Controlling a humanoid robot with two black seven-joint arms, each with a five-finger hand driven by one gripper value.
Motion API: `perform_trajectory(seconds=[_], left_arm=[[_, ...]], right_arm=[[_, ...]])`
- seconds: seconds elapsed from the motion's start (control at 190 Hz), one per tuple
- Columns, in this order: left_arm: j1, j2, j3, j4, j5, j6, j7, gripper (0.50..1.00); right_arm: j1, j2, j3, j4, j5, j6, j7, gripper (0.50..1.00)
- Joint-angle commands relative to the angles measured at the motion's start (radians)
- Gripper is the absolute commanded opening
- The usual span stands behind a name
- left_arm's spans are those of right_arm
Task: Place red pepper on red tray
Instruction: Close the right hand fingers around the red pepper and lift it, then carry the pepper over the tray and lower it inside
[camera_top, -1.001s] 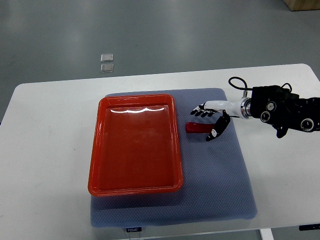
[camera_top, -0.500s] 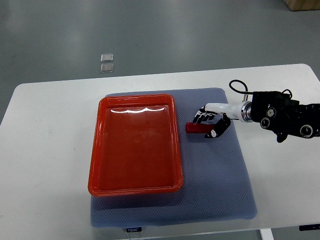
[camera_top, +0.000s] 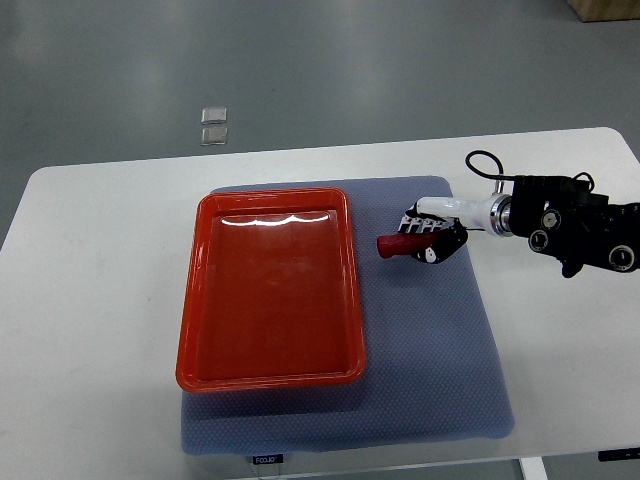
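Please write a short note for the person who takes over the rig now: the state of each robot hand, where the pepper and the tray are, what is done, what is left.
Right robot hand: fingers closed around the red pepper, over the blue mat, right of the tray.
Left robot hand: not in view.
Red tray: on the mat, nothing in it.
Done: pepper grasped.
Left: carry it left over the tray rim, set it down inside, release.

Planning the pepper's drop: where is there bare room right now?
The red tray is empty throughout. Blue mat is bare right of the tray, below the right hand. It is crowded only where that hand grips the red pepper, beside the tray's upper right corner.
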Motion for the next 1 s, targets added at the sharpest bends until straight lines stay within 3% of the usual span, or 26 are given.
perform_trajectory(seconds=[0.0, 0.437, 0.996], left_arm=[[0.000, 0.000, 0.001, 0.000, 0.000, 0.000, 0.000, 1.000], [0.000, 0.000, 0.001, -0.002, 0.000, 0.000, 0.000, 1.000], [0.000, 0.000, 0.001, -0.003, 0.000, -0.001, 0.000, 1.000]], right_arm=[[0.016, -0.011, 0.003, 0.010, 0.002, -0.002, 0.006, 0.500], [0.135, 0.012, 0.002, 0.033, 0.035, -0.002, 0.019, 0.500], [0.142, 0.426, -0.015, -0.110, 0.088, -0.080, 0.029, 0.500]])
